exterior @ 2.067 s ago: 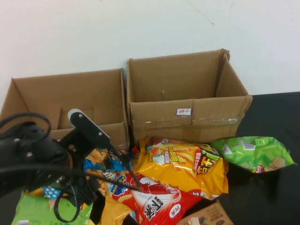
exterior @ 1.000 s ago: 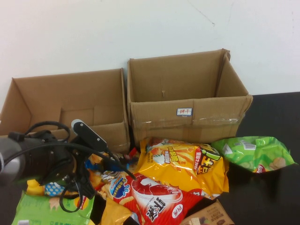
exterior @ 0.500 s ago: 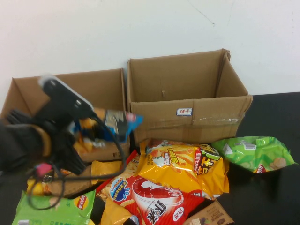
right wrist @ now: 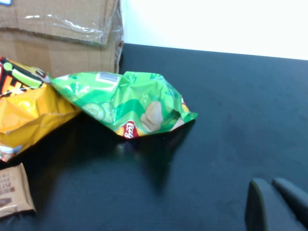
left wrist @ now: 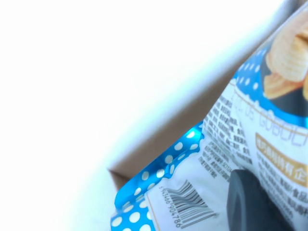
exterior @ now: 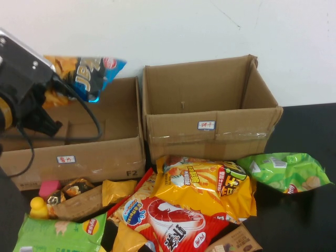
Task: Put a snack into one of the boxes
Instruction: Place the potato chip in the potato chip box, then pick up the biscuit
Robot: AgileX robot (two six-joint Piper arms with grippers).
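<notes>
Backdrop: white wall behind a dark bench [exterior: 310, 220] carrying two open cardboard boxes and a heap of snack packs.
Left hand [exterior: 52, 86]: raised above the left box [exterior: 79, 152], clamped on the blue chip bag [exterior: 86, 73]; the left wrist view shows a dark finger [left wrist: 250, 202] pressed on the bag's barcode end.
Blue chip bag: hangs in the air over the left box's back part, its free end reaching toward the wall between the boxes.
Right box [exterior: 210, 113]: open, just beside the left box.
Risk: the grip looks to be on one end only, so the bag may swing or slip; let go too soon, it could catch the shared wall or land on the heap in front.
Right hand [right wrist: 276, 204]: well above bare bench near the green bag [right wrist: 127, 103], fingers close together, holding nothing.
</notes>
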